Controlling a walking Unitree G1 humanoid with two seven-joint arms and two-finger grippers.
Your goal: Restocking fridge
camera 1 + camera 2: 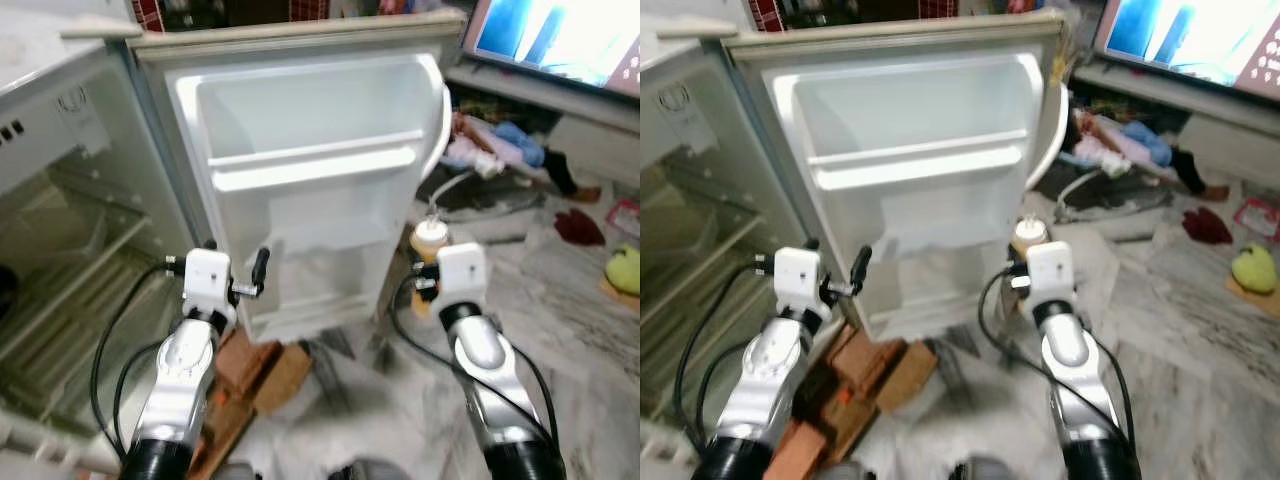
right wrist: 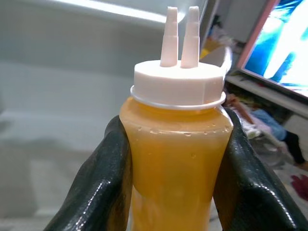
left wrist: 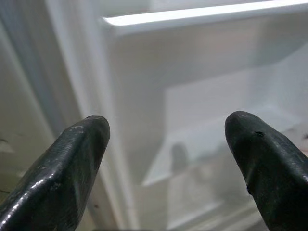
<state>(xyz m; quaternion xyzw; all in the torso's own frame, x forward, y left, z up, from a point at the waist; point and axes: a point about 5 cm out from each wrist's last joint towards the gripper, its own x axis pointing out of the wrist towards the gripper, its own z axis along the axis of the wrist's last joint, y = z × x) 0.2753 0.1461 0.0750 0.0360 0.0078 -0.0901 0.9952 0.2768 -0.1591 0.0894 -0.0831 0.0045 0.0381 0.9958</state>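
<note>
The small white fridge with its door swung wide open (image 1: pixel 300 190) stands in front of the robot, and the inside of that white door has two shelves moulded into it. The upper door shelf (image 1: pixel 310 150) has nothing in it, and the lower door shelf (image 1: pixel 320 262) looks bare too. To the left of the door is the inside of the fridge (image 1: pixel 70 260), with wire racks that hold nothing I can see. The right gripper (image 2: pixel 175 192) is just to the right of the door, near its lower shelf, and its two black fingers are squeezed tight on a clear squeeze bottle full of yellow-orange sauce (image 2: pixel 175 163). The bottle stands straight up, so its long side runs up and down. Its white cap with two little spouts (image 2: pixel 179 77) is on top and the spouts point up. One black finger (image 2: pixel 98 187) presses on each side of the bottle's body, below the cap. The left gripper (image 3: pixel 168 159) is held up in front of the door's lower left side, and its two black fingers (image 3: pixel 62 168) are spread apart with nothing between them. Below the door, some brown cardboard pieces (image 1: pixel 265 370) lie on the pale marble floor (image 1: pixel 560 300). Far to the right of the door there are a person lying down (image 1: pixel 500 145) and a bright screen (image 1: pixel 560 35).
</note>
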